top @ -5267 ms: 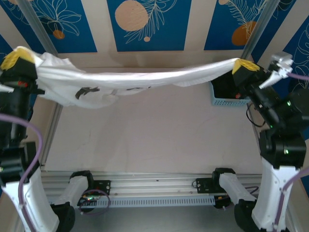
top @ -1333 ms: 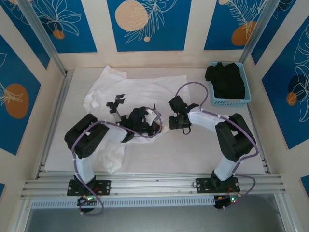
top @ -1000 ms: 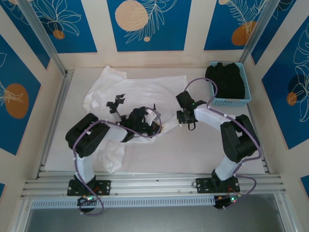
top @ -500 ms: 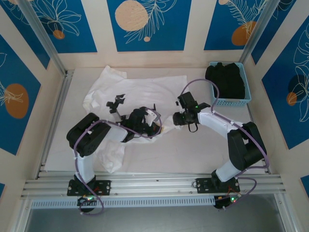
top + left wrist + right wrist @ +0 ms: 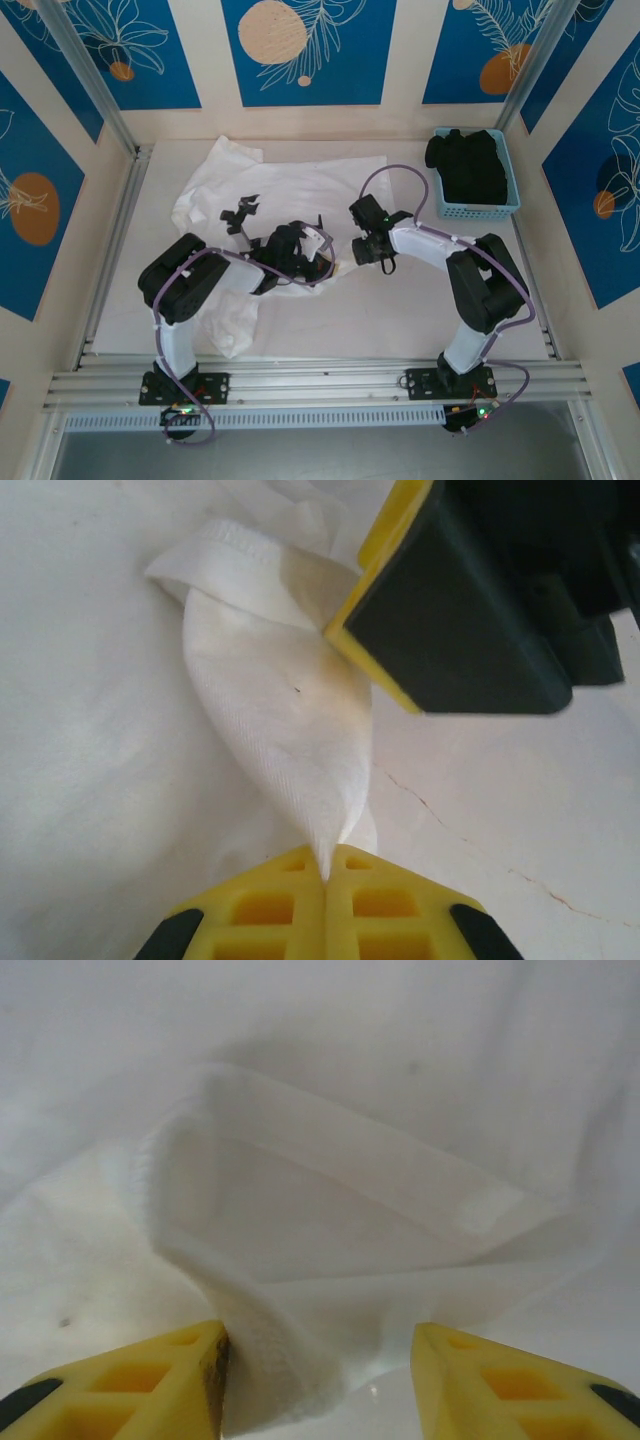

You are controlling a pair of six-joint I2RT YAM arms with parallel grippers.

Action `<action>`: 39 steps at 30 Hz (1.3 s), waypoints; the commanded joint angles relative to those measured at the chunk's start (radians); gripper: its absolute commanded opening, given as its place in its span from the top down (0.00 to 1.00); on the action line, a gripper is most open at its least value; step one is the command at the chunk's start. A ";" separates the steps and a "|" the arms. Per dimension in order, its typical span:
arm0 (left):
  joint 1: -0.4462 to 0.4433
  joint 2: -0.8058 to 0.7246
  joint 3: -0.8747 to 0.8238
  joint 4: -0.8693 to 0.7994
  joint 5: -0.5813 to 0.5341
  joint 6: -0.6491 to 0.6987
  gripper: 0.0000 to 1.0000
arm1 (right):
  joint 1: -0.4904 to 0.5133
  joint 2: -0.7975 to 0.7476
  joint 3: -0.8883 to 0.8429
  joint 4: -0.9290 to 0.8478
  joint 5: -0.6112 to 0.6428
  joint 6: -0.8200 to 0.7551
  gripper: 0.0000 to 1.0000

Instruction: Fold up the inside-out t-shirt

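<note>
At frame centre, left gripper clamps a twisted fold of wrinkled white t-shirt; right gripper straddles its hem, half-parted.

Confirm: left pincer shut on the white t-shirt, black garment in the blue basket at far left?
No: the top view shows the blue basket holding the black garment at far right. The left pincer is shut on the white t-shirt.

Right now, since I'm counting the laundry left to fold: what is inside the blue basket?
A bunched-up black garment fills the blue basket almost wall to wall. The basket's floor, and anything lying beneath the garment, is covered and cannot be seen.
</note>
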 commanded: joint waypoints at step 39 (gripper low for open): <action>0.010 0.023 0.007 0.007 0.043 -0.005 1.00 | -0.263 -0.119 -0.056 0.037 -0.655 0.007 1.00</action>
